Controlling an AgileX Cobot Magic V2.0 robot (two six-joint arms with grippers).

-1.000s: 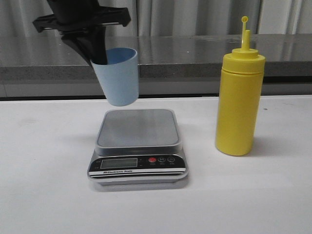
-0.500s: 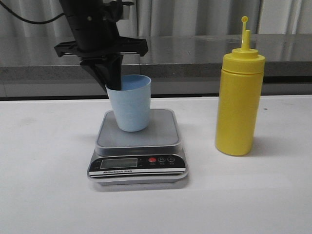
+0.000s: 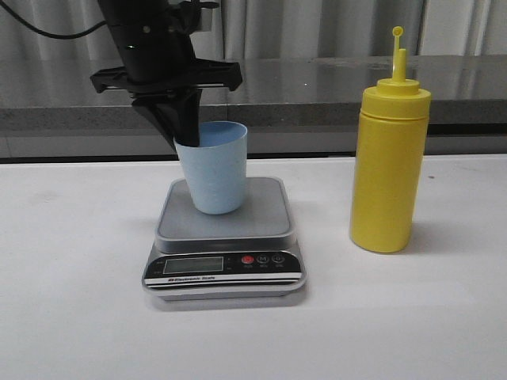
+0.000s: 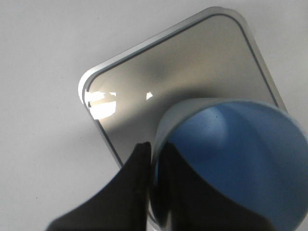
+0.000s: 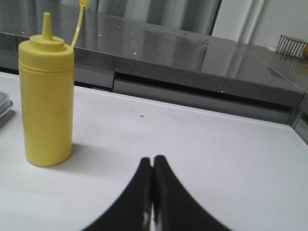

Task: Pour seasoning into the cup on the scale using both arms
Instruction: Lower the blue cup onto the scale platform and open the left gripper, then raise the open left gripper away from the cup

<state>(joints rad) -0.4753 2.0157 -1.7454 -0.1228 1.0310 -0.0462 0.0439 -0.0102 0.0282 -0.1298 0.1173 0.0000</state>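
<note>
The light blue cup (image 3: 212,168) stands on the silver platform of the scale (image 3: 226,229), toward its left rear part. My left gripper (image 3: 184,133) comes down from above and is shut on the cup's left rim, one finger inside and one outside; the left wrist view shows the cup (image 4: 231,154) pinched at its wall by the gripper (image 4: 154,154) over the scale (image 4: 159,72). The yellow seasoning bottle (image 3: 388,162) stands upright on the table right of the scale, cap off on its tether. In the right wrist view my right gripper (image 5: 153,166) is shut and empty, well apart from the bottle (image 5: 46,96).
A grey stone counter ledge (image 3: 317,87) runs along the back of the white table (image 3: 71,301). The scale's black panel with display and red button (image 3: 247,259) faces the front edge.
The left gripper carried the cup down and rightward from above the scale's left rear onto the platform. In the last half second it barely moved. Bottle unchanged.
</note>
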